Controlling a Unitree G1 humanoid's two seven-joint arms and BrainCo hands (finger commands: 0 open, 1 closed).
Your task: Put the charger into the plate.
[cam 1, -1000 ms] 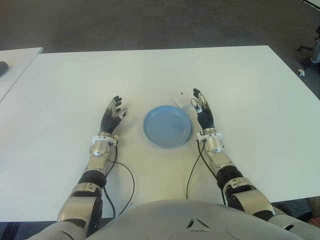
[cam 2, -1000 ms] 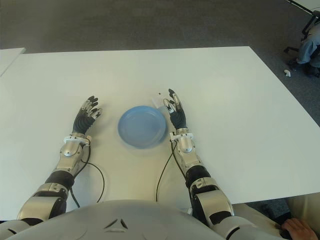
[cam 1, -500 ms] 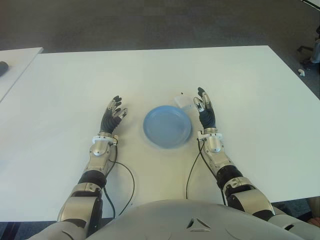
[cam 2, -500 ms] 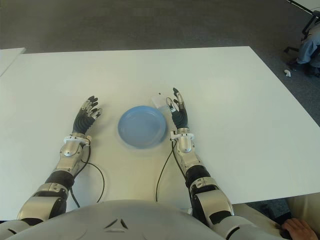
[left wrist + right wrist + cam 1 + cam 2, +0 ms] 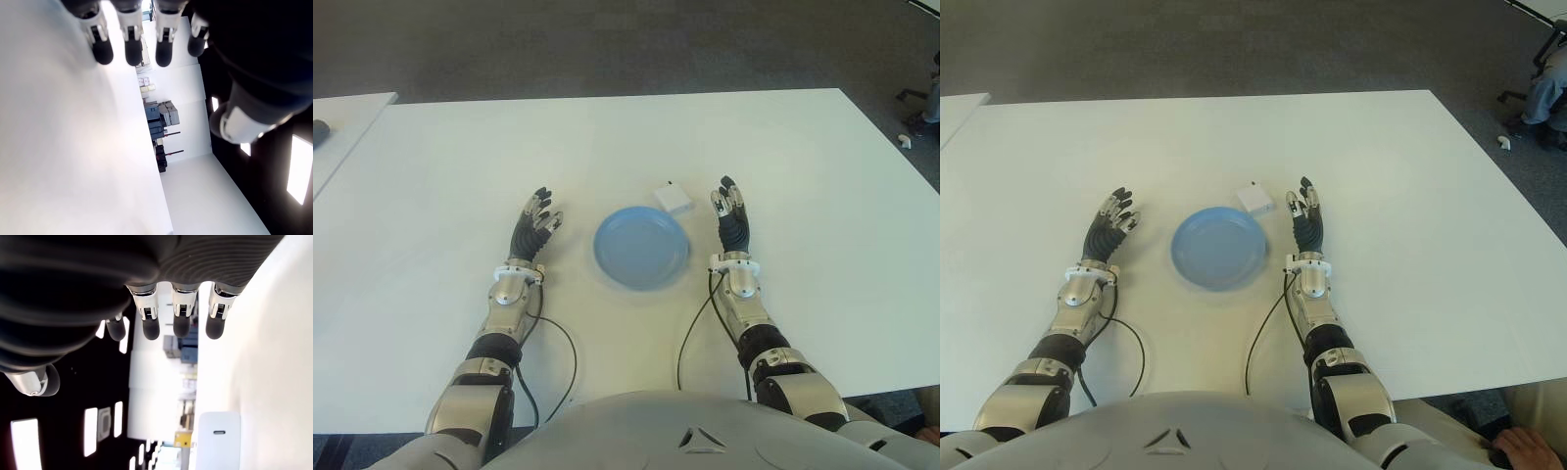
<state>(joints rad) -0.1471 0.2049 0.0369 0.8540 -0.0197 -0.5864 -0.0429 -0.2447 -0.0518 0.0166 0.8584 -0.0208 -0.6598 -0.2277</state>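
Lying on the white table (image 5: 803, 147) just above the round blue plate (image 5: 641, 246), near frame centre, the small white square charger (image 5: 673, 197) sits just left of the right hand (image 5: 733, 217), untouched. That hand's fingers (image 5: 182, 326) are extended and empty. The left hand (image 5: 531, 226), left of the plate, is likewise relaxed and empty. No readable writing shows.

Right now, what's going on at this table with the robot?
The robot is meant to put the white charger into the blue plate, but nothing is held yet. The charger lies on the white table just beyond the plate's far right edge. The right hand is open beside the charger, to its right. The left hand shows open, left of the plate.
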